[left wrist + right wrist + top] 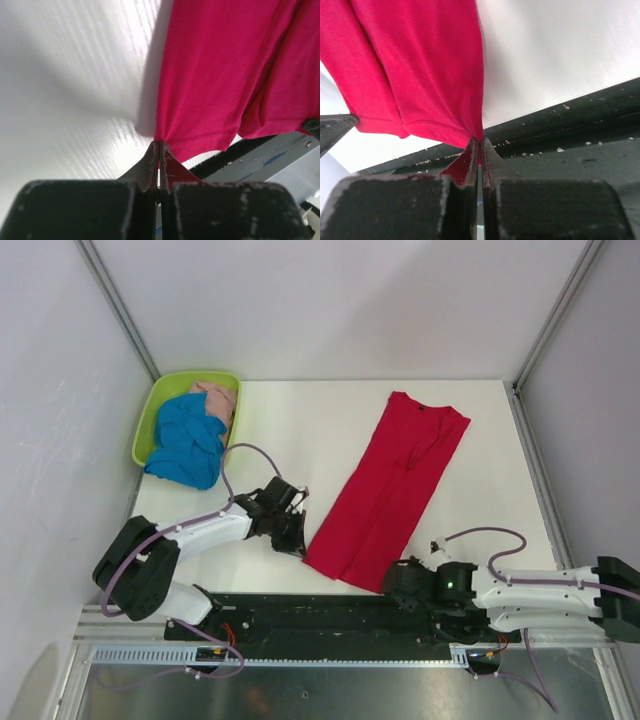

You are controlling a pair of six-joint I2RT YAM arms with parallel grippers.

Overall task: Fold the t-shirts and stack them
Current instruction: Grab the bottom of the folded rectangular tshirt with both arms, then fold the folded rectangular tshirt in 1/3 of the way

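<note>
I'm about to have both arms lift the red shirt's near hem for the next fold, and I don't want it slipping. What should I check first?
1. Left gripper shut on the near-left hem corner of the red t-shirt: ok.
2. Right gripper shut on the near-right hem corner: ok.
3. Red t-shirt lies as a long strip, collar at the far end: ok.
4. Nothing lies on top of the red t-shirt: ok.
5. Blue t-shirt and pink t-shirt out of the way, in the green basket: ok.
6. Enough cloth in each pinch to survive the lift: cannot tell.
</note>
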